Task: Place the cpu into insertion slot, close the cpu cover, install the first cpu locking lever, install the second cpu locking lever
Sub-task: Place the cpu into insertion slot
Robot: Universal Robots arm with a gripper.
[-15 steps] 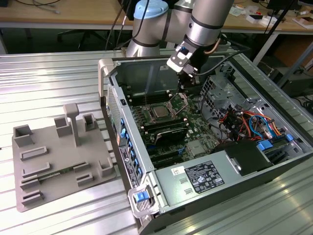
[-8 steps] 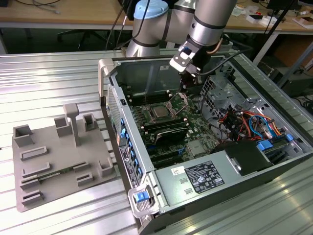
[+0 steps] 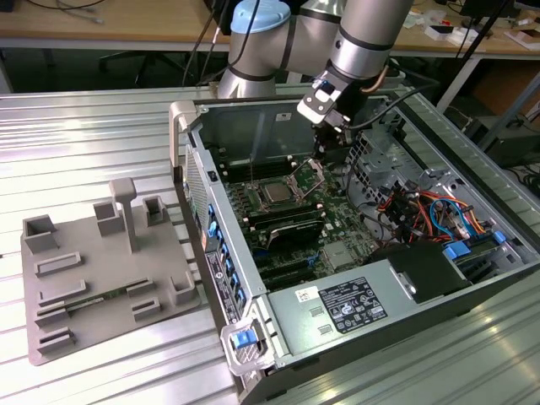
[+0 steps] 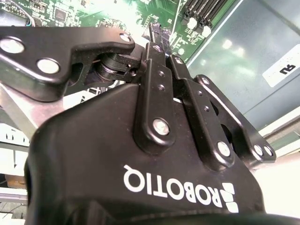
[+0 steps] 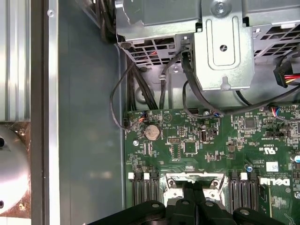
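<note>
The open computer case (image 3: 253, 135) is viewed obliquely from above at middle distance in the exterior view, whereas the green circuit board (image 5: 220, 136) inside it is faced at close range in both wrist views, past the gripper (image 5: 190, 190).

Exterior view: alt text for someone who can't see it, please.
The gripper hangs inside an open computer case, at the raised cpu cover; the cpu lies in the insertion slot beside it. A grey fixture tray sits to the exterior view's left.

the cpu (image 3: 276, 193) seems seated on the board (image 5: 197, 140), cpu cover (image 3: 309, 175) just beside.
</note>
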